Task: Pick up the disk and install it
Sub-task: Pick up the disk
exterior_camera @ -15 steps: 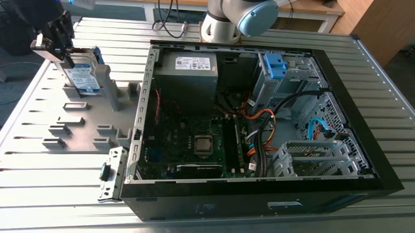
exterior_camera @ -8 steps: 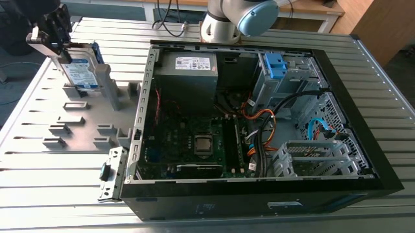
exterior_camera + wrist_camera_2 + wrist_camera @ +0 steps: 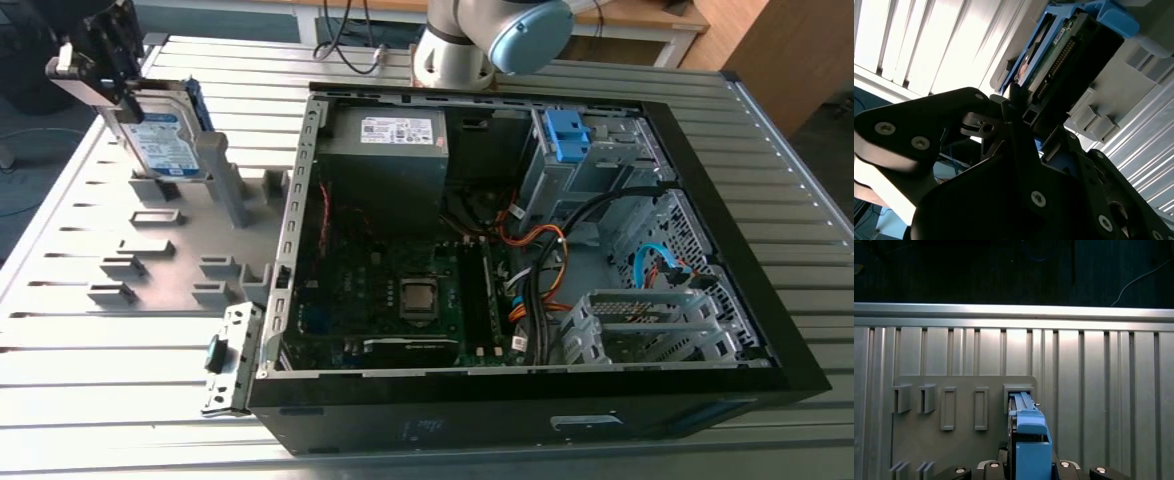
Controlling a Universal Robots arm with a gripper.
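Your claw point(image 3: 127, 92) is clamped shut on the top edge of the disk point(image 3: 167, 140), which stands upright in a slot point(image 3: 1019, 388) at one end of the grey holder plate point(image 3: 174, 250). Lift straight up and keep it vertical, so it doesn't bind.

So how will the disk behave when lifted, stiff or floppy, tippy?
The disk looks like a metal slab in a blue frame, so probably stiff and heavyish for its size. Standing on edge in the grey holder, it might tip if pushed sideways. Its smooth frame could slip in the gripper.
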